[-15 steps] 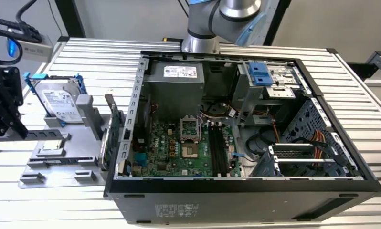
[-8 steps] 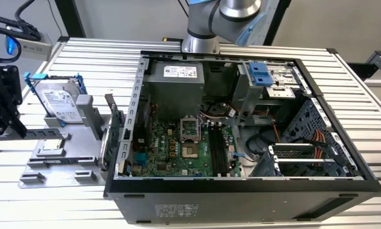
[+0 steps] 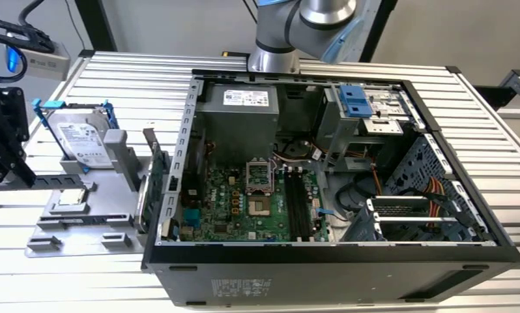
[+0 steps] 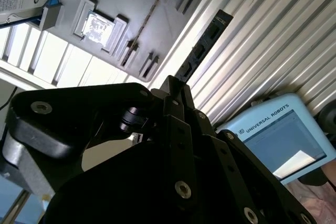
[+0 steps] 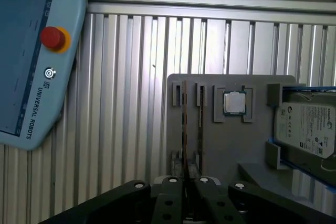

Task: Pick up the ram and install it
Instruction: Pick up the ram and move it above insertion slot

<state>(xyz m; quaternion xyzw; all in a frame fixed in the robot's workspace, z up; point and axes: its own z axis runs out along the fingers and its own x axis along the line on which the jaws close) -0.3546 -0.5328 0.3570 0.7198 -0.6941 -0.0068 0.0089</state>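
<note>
ROBOT ARM GRIPS MEMORY STICK: The arm's black gripper [image 5: 188, 184] is closed on the ram [image 5: 184, 129]. In the first wrist view the thin stick is seen edge-on, running straight into the narrow gap between the two fingers. In the second wrist view the same stick [image 4: 202, 44] juts out from the meeting fingertips, its dark flat face toward the camera and the ribbed metal bench [image 4: 262, 51] behind it. Beyond the fingers lies a grey holder tray [image 5: 220, 145], where a second stick [image 5: 200, 124] stands on edge in slotted brackets just beside the held one. A square silver processor chip [image 5: 234, 103] sits in a recess near it. A silver hard drive [image 5: 307, 127] in a blue frame (partly cut off at the picture's edge) rests further along. A light-blue teach pendant [image 5: 31, 51] with a red button [image 5: 52, 37] lies on the bench, apart from the tray. The tray sits to the exterior view's left of the open computer case [image 3: 330, 261], whose green motherboard [image 3: 234, 208] faces up, its long black memory slots [image 3: 296, 205] side by side. A green card with a metal bracket [image 3: 156, 179] stands between tray and case.
</note>
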